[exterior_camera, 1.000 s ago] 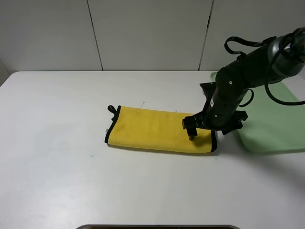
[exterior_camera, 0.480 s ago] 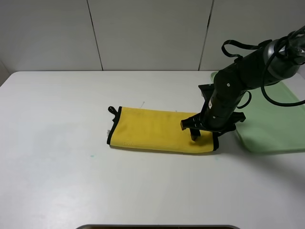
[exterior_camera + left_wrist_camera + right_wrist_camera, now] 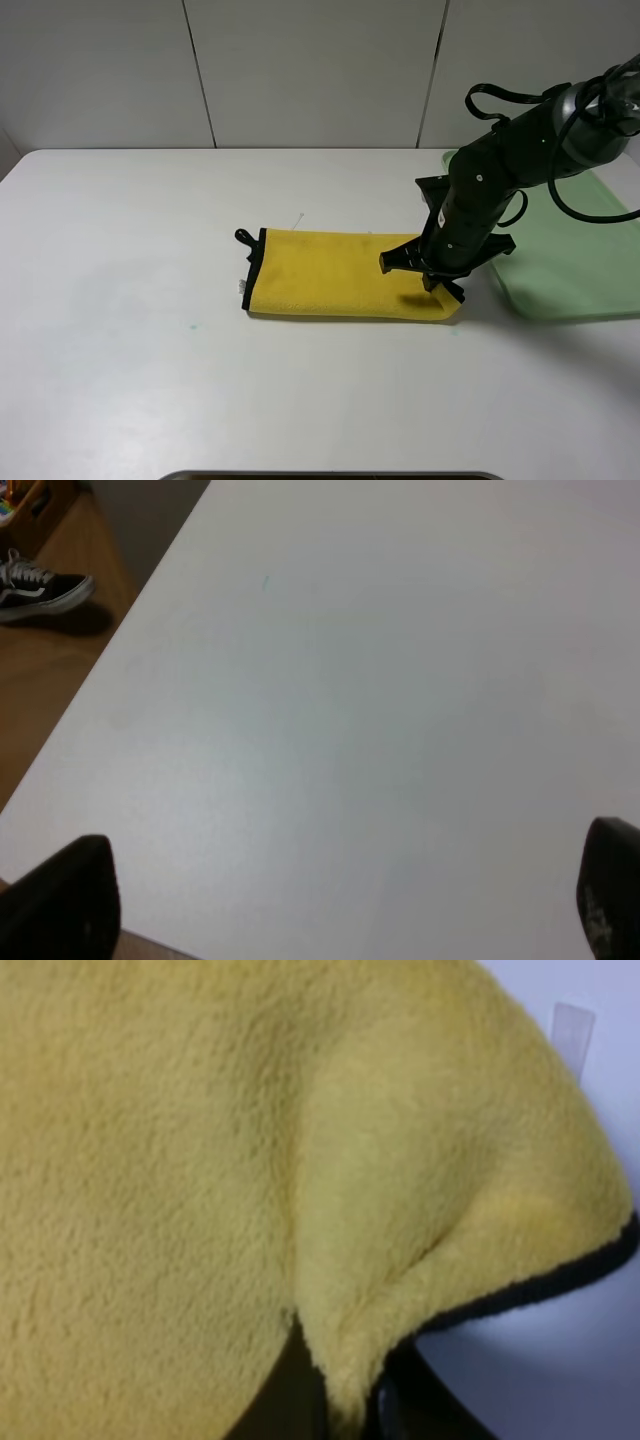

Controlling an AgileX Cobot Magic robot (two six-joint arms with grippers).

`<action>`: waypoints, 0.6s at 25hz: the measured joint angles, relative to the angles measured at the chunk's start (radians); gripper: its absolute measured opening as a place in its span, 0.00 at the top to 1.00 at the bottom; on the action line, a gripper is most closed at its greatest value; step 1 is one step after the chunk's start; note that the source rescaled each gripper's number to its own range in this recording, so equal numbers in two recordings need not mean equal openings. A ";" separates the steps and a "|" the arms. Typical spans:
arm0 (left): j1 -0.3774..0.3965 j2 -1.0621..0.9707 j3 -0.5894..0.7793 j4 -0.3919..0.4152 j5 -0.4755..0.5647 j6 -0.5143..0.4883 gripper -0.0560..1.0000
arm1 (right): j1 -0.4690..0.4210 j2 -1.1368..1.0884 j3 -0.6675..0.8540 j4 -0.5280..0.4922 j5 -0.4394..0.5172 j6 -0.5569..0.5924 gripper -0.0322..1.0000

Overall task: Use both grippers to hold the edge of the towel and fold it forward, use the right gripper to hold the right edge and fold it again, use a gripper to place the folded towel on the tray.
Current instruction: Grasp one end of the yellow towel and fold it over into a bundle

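Note:
The towel (image 3: 330,275) lies mid-table as a long yellow strip, folded once, with black trim (image 3: 256,272) and a small loop (image 3: 243,238) at its left end. My right gripper (image 3: 432,281) is down on the towel's right end and shut on a pinched ridge of the yellow cloth. In the right wrist view the towel (image 3: 200,1160) fills the picture; a fold of it runs down between the dark fingers of the gripper (image 3: 345,1400), and its black edge (image 3: 560,1280) shows beside it. The pale green tray (image 3: 575,255) lies just right of this arm. My left gripper (image 3: 340,900) is open over bare table, away from the towel.
The white table (image 3: 150,330) carries only the towel and the tray. The left wrist view shows the table's edge (image 3: 60,750), with wooden floor and a black shoe (image 3: 40,585) beyond it. A grey panelled wall (image 3: 300,70) stands behind the table.
The towel has slid to the right: its left end and loop have moved right. The right gripper has settled lower on the right end and closed on the cloth.

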 joint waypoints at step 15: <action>0.000 -0.003 0.000 0.000 0.000 0.000 0.09 | 0.000 -0.079 -0.254 -0.031 0.361 -0.188 0.93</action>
